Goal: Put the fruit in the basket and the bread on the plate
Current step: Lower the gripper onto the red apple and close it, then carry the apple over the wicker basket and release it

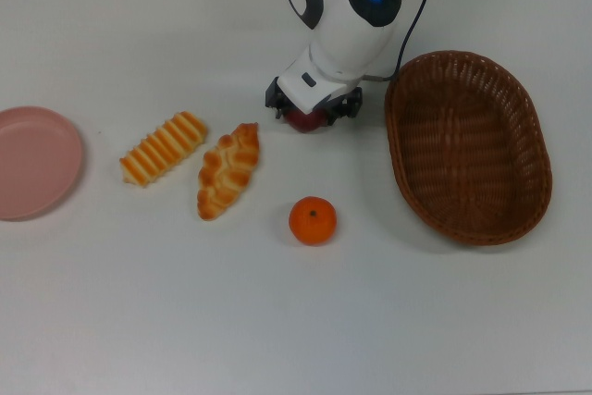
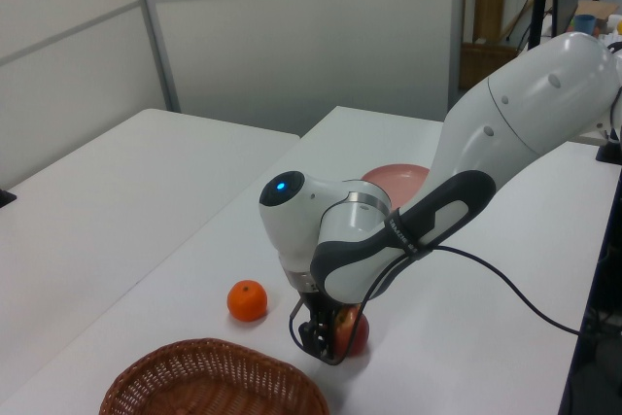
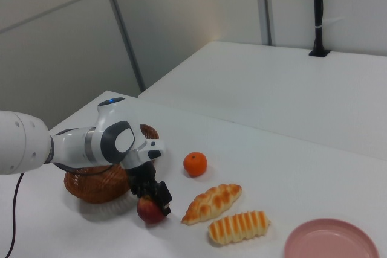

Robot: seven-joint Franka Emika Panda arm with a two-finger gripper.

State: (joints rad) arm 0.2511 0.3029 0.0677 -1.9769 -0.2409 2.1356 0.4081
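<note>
The dark red apple [image 1: 302, 122] rests on the white table, mostly covered by my gripper [image 1: 314, 114], which has come down over it. The gripper is open, one finger on each side of the apple. The right view shows the apple [image 3: 146, 211] low between the dark fingers [image 3: 162, 200]. The orange tangerine [image 1: 313, 220] lies nearer the front. A braided loaf [image 1: 228, 170] and a ridged roll [image 1: 164, 148] lie toward the top view's left, and the pink plate [image 1: 32, 162] is at its left edge. The wicker basket [image 1: 467, 145] sits to its right, with nothing in it.
In the left view my white arm [image 2: 466, 182] hides the bread and part of the plate [image 2: 394, 178]. The basket's rim [image 1: 393, 104] is close to the gripper on the top view's right. A black cable [image 2: 525, 289] trails across the table.
</note>
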